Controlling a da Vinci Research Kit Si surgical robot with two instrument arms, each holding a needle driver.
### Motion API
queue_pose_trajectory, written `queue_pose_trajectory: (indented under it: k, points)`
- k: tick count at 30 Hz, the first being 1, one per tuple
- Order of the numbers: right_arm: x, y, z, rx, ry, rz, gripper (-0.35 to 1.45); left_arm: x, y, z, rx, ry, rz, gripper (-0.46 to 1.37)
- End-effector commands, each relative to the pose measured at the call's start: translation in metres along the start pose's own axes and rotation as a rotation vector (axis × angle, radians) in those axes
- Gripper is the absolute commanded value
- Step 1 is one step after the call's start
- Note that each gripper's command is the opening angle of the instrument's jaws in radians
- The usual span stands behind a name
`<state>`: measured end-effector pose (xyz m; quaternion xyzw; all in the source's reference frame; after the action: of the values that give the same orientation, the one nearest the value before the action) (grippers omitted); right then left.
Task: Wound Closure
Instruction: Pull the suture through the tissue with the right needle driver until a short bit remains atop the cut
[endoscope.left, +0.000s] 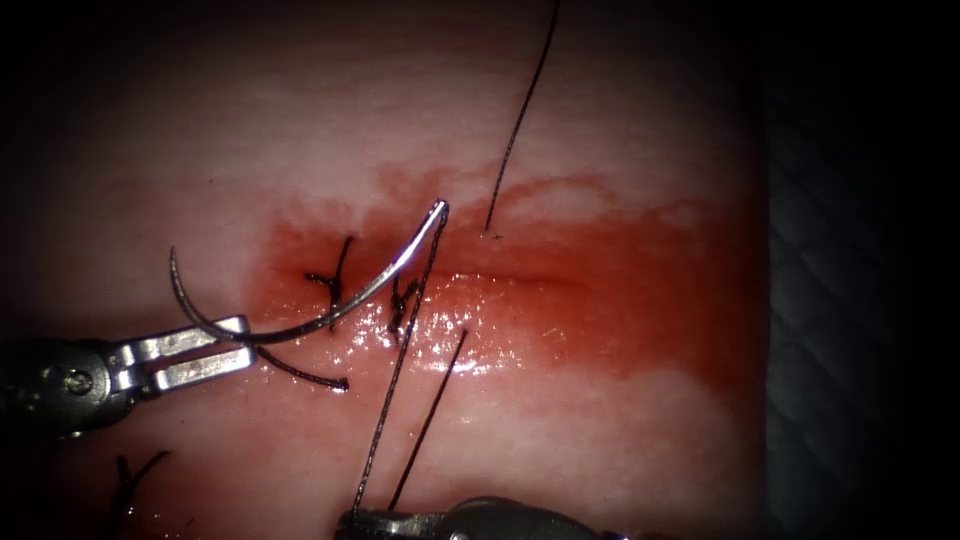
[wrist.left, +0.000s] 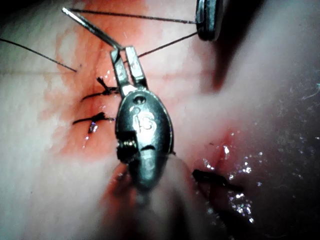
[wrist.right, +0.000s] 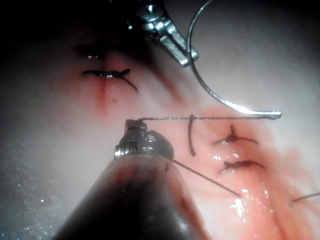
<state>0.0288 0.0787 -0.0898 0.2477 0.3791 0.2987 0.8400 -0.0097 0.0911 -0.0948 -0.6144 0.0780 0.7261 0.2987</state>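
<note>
Needle (endoscope.left: 300, 325) rides clear above the tissue (endoscope.left: 600, 120), clamped near mid-curve by the left tool (endoscope.left: 235, 345), its swaged end over the cut (endoscope.left: 520, 280). Thread (endoscope.left: 395, 370) runs taut down to the right tool (endoscope.left: 400, 522), which grips it; the right wrist view confirms that pinch and shows two stitches (wrist.right: 235, 150) beside it.

left gripper (endoscope.left: 235, 348) gripping needle (endoscope.left: 330, 318), clear of tissue (endoscope.left: 620, 120)

Surgical practice bench: stitched tissue (endoscope.left: 560, 130)
</note>
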Motion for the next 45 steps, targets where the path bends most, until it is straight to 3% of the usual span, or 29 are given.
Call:
queue_pose_trajectory:
  k: [1, 7, 8, 9, 11, 13, 17, 24, 31, 37, 45]
  points:
    - [0.0001, 0.0, 0.0001, -0.004, 0.001, 0.003, -0.35, 0.0001, 0.0002, -0.0003, -0.004, 0.001, 0.001, -0.35]
    - [0.0005, 0.0005, 0.0003, -0.003, 0.045, -0.014, -0.35, 0.0003, -0.0003, -0.0014, -0.002, -0.003, 0.0, -0.35]
    - [0.0006, 0.0007, 0.0004, -0.013, 0.063, -0.032, -0.16, 0.0003, -0.0007, -0.0015, 0.003, -0.007, -0.007, -0.35]
    - [0.0006, 0.0009, 0.0005, -0.026, 0.083, -0.045, 0.26, 0.0003, -0.0011, -0.0017, 0.007, -0.014, -0.008, -0.35]
    - [0.0005, 0.0012, 0.0006, -0.037, 0.099, -0.056, 0.65, 0.0003, -0.0019, -0.0019, 0.014, -0.017, -0.01, -0.35]
    - [0.0004, 0.0019, 0.0007, -0.041, 0.098, -0.072, 0.91, 0.0004, -0.0029, -0.0023, 0.023, -0.021, -0.002, -0.35]
    - [-0.0003, 0.004, 0.0004, -0.078, 0.099, -0.121, 1.16, 0.0006, -0.005, -0.0034, 0.048, -0.03, 0.004, -0.35]
    - [-0.0025, 0.0086, -0.0015, -0.148, 0.104, -0.143, 1.33, 0.0002, -0.009, -0.0059, 0.109, -0.052, 0.021, -0.35]
    - [-0.0048, 0.0125, -0.0029, -0.172, 0.108, -0.146, 1.28, -0.0005, -0.0111, -0.0073, 0.144, -0.069, 0.033, -0.35]
    - [-0.0073, 0.0171, -0.0017, -0.19, 0.117, -0.158, 1.36, -0.0006, -0.0128, -0.009, 0.175, -0.082, 0.042, -0.35]
    - [-0.008, 0.0209, 0.0015, -0.185, 0.121, -0.169, 1.32, -0.0009, -0.0137, -0.0097, 0.192, -0.086, 0.053, -0.35]
